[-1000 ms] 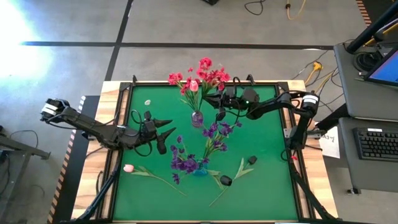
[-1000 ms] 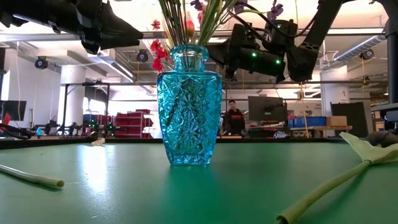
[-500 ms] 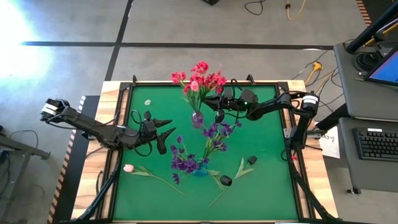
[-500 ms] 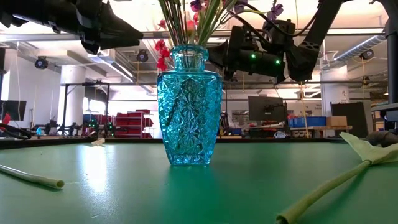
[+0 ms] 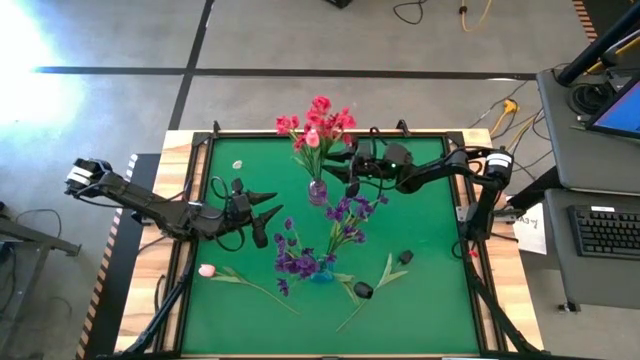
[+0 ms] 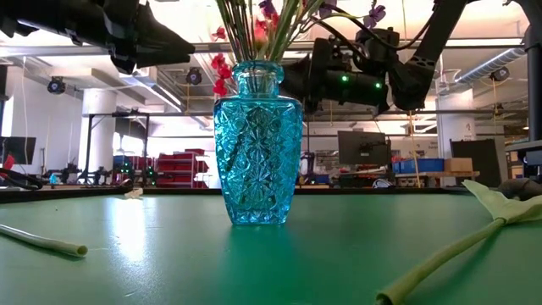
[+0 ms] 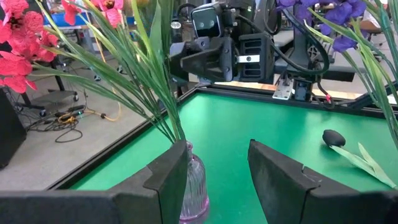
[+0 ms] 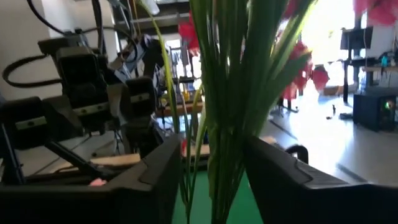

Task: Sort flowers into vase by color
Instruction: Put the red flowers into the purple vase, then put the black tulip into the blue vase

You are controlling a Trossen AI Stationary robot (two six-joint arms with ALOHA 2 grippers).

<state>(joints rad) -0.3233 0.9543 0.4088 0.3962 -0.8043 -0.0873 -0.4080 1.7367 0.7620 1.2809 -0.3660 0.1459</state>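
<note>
Nearest the front edge, a pink tulip point(image 5: 207, 270) and a dark-budded stem point(image 5: 362, 290) lie flat on the green mat point(image 5: 430, 240). Behind them the blue vase point(image 5: 322, 272) holds purple sprays point(image 5: 345, 213). The left gripper point(image 5: 268, 212) hovers left of it, fingers apart and empty. Farther back, red flowers point(image 5: 318, 126) stand in the small clear vase point(image 5: 317, 191); the right gripper point(image 5: 345, 166) has its fingers point(image 8: 155, 180) parted around their stems.

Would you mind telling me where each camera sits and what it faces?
High view: overhead, looking down on both arms.
Low view: table level, facing the blue vase; arms above.
Left wrist view: past the left hand to the right hand.
Right wrist view: past the right hand into green stems.
Shared: the clear vase.
</note>
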